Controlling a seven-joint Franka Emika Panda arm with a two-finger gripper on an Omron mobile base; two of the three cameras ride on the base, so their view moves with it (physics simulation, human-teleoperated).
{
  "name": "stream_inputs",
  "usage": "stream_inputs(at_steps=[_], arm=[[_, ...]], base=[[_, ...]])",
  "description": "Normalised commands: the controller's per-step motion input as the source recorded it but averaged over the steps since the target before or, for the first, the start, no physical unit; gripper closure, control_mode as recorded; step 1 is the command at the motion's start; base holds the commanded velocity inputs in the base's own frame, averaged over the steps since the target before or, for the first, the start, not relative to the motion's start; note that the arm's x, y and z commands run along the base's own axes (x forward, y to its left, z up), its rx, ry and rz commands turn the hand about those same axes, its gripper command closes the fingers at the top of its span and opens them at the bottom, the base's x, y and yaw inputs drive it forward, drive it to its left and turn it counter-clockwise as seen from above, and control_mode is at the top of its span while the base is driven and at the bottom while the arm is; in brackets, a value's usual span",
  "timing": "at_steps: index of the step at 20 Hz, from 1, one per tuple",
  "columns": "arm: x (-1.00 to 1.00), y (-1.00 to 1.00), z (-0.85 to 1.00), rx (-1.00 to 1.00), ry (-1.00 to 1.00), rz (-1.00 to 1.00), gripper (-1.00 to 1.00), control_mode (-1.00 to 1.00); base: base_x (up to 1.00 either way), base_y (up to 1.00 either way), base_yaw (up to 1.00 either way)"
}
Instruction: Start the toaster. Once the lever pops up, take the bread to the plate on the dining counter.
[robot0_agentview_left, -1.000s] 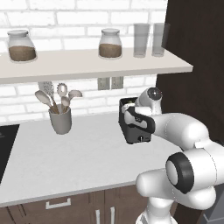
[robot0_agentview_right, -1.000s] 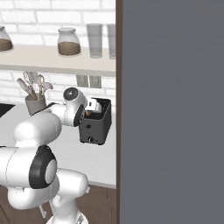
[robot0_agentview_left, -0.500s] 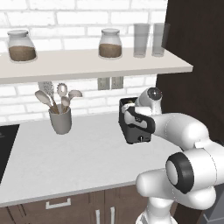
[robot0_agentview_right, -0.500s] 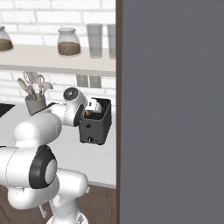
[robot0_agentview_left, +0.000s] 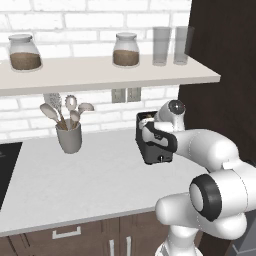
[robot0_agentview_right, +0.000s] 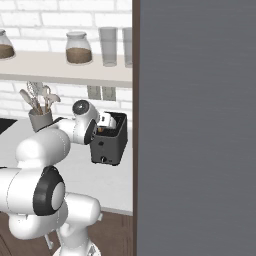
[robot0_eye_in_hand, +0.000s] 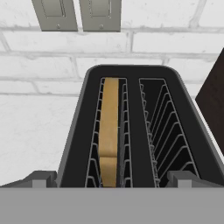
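The hand (robot0_eye_in_hand: 112, 178) hangs wide open directly above the toaster (robot0_eye_in_hand: 131, 131); the bread (robot0_eye_in_hand: 108, 131) stands in 1 of its 2 slots.

A grey utensil cup (robot0_agentview_left: 69, 137) of spoons stands near the bench's (robot0_agentview_left: 75, 185) back edge. Two jars (robot0_agentview_left: 24, 52) and two glasses (robot0_agentview_left: 161, 46) line the shelf (robot0_agentview_left: 100, 75) above.

Nothing has changed: the end effector (robot0_eye_in_hand: 112, 179) hangs over the toaster (robot0_eye_in_hand: 131, 131) as before.
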Motion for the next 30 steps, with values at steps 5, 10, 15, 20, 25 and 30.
stream_inputs(at_steps=[5, 10, 15, 20, 25, 30], arm=[[0.00, 0.00, 0.00, 0.00, 0.00, 0.00, -1.00, -1.00], [0.00, 0.00, 0.00, 0.00, 0.00, 0.00, -1.00, -1.00], [0.00, 0.00, 0.00, 0.00, 0.00, 0.00, -1.00, -1.00], [0.00, 0.00, 0.00, 0.00, 0.00, 0.00, -1.00, -1.00], [0.00, 0.00, 0.00, 0.00, 0.00, 0.00, -1.00, -1.00], [0.01, 0.00, 0.00, 0.00, 0.00, 0.00, -1.00, -1.00]], base=[[0.00, 0.00, 0.00], [0.00, 0.00, 0.00], [0.00, 0.00, 0.00], [0.00, 0.00, 0.00], [0.00, 0.00, 0.00], [0.00, 0.00, 0.00]])
